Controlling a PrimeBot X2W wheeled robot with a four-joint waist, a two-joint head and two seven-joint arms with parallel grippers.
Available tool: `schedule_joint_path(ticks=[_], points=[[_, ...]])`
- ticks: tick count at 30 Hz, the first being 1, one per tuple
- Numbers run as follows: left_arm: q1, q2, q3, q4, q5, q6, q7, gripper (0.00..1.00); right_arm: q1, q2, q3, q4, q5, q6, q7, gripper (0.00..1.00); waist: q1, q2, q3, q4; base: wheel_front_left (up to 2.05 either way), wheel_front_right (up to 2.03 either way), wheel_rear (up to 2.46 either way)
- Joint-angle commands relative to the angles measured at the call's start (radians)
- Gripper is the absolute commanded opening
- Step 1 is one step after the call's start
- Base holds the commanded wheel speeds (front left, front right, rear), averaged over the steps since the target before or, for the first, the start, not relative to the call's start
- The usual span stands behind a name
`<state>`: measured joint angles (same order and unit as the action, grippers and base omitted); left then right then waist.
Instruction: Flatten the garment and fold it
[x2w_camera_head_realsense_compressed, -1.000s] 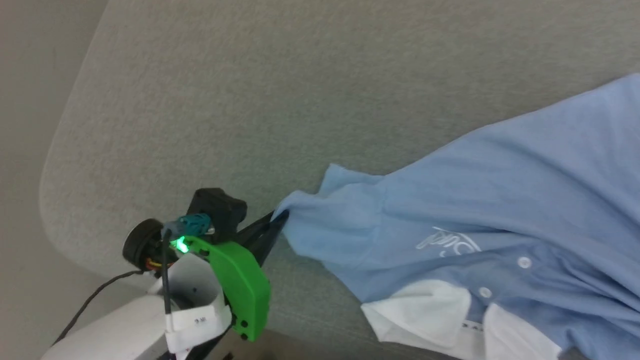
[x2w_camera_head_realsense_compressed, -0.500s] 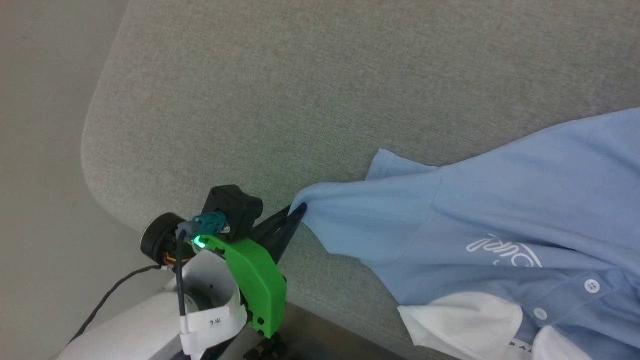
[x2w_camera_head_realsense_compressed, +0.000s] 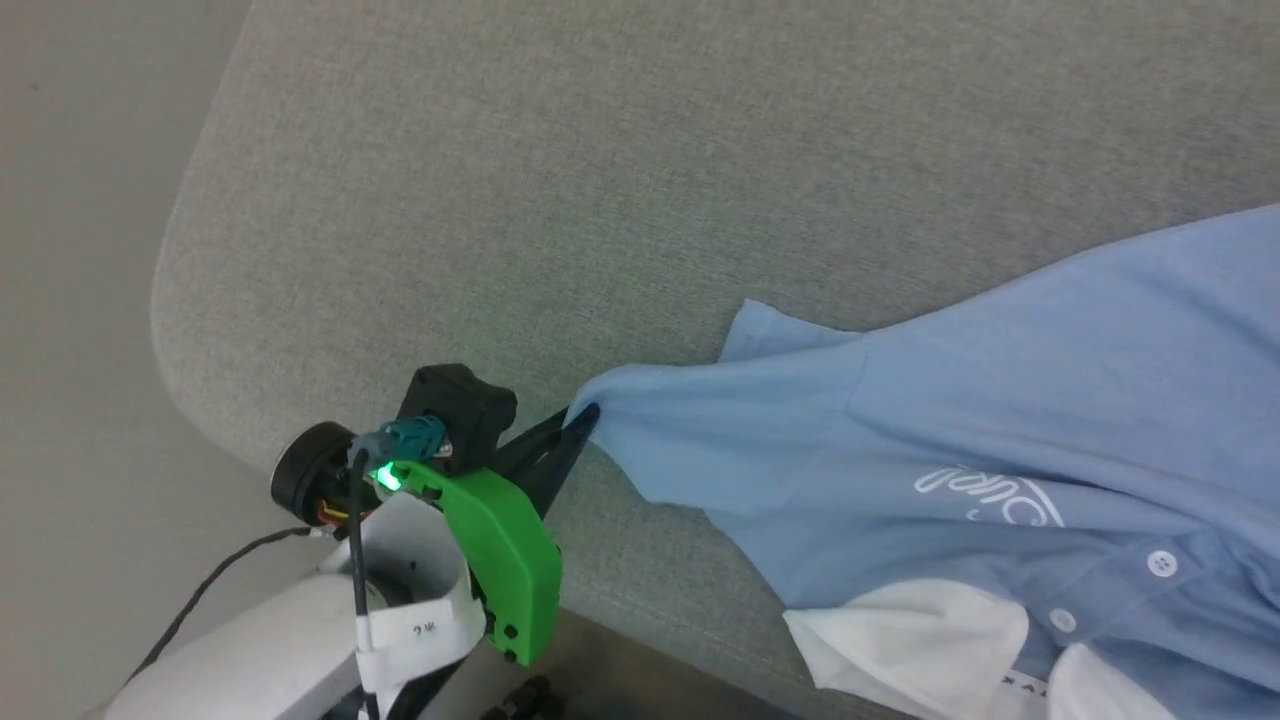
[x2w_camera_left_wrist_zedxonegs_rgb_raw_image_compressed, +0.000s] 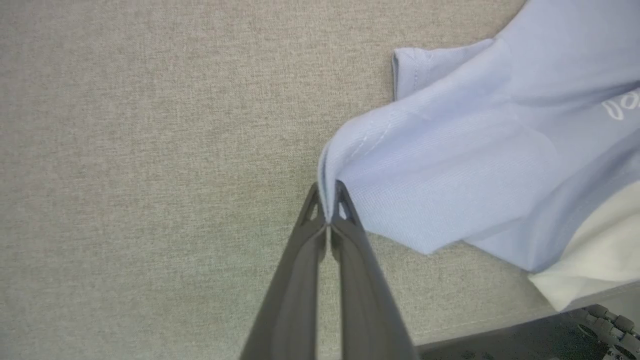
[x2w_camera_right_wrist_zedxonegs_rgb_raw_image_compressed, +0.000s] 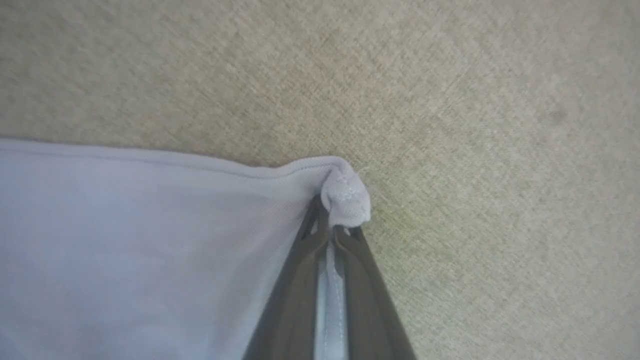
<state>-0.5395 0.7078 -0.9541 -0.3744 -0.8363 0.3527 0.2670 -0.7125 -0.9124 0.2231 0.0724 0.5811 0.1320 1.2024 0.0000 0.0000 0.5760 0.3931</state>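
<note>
The light blue polo shirt (x2w_camera_head_realsense_compressed: 1000, 400) lies across the grey fabric surface (x2w_camera_head_realsense_compressed: 600, 180), its white collar (x2w_camera_head_realsense_compressed: 910, 640) near the front edge, with white buttons and the cursive chest logo (x2w_camera_head_realsense_compressed: 990, 495). My left gripper (x2w_camera_head_realsense_compressed: 585, 415) is shut on the hem of a sleeve (x2w_camera_left_wrist_zedxonegs_rgb_raw_image_compressed: 395, 170), pulling it out to the left; the left wrist view shows the cloth pinched between the tips (x2w_camera_left_wrist_zedxonegs_rgb_raw_image_compressed: 327, 200). In the right wrist view my right gripper (x2w_camera_right_wrist_zedxonegs_rgb_raw_image_compressed: 335, 220) is shut on a bunched corner of the shirt (x2w_camera_right_wrist_zedxonegs_rgb_raw_image_compressed: 345, 195), with cloth (x2w_camera_right_wrist_zedxonegs_rgb_raw_image_compressed: 125, 240) stretching away to the left.
The grey surface ends in a rounded corner (x2w_camera_head_realsense_compressed: 185, 340) at the left, with pale floor (x2w_camera_head_realsense_compressed: 70, 300) beyond it. Its front edge runs just below my left forearm (x2w_camera_head_realsense_compressed: 300, 640). Bare surface stretches above and left of the shirt.
The head camera shifted, so the whole picture slid right between the oldest frame and now. The left gripper keeps its hold on the sleeve, which looks stretched out flatter and longer.
</note>
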Motion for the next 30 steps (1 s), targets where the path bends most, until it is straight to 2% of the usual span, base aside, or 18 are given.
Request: schedule_joint_path(ticks=[1, 7, 13, 22, 30], points=[[-0.017, 0.009, 0.006, 0.005, -0.001, -0.004, 0.003, 0.00, 0.050, 0.023, 0.036, 0.041, 0.013, -0.001, -0.013, 0.00, 0.0000, 0.0000, -0.042, -0.032, 0.00, 0.00, 0.00], [-0.028, 0.038, 0.024, 0.015, -0.011, -0.001, 0.018, 0.00, -0.018, 0.034, 0.067, 0.049, 0.071, -0.001, -0.176, 0.00, 0.0000, 0.0000, -0.145, -0.094, 0.00, 0.00, 0.00], [-0.063, 0.074, 0.067, 0.011, -0.014, -0.004, 0.012, 0.00, -0.077, 0.007, 0.120, 0.040, 0.160, -0.001, -0.319, 0.00, 0.0000, 0.0000, -0.251, -0.160, 0.00, 0.00, 0.00], [-0.147, 0.134, 0.177, -0.003, -0.019, -0.002, -0.022, 0.00, -0.150, -0.035, 0.187, -0.003, 0.258, -0.001, -0.516, 0.00, 0.0000, 0.0000, -0.369, -0.258, 0.00, 0.00, 0.00], [-0.296, 0.179, 0.311, -0.039, -0.017, -0.014, -0.053, 0.00, -0.212, -0.037, 0.159, -0.051, 0.318, -0.001, -0.649, 0.00, 0.0000, 0.0000, -0.422, -0.320, 0.00, 0.00, 0.00]])
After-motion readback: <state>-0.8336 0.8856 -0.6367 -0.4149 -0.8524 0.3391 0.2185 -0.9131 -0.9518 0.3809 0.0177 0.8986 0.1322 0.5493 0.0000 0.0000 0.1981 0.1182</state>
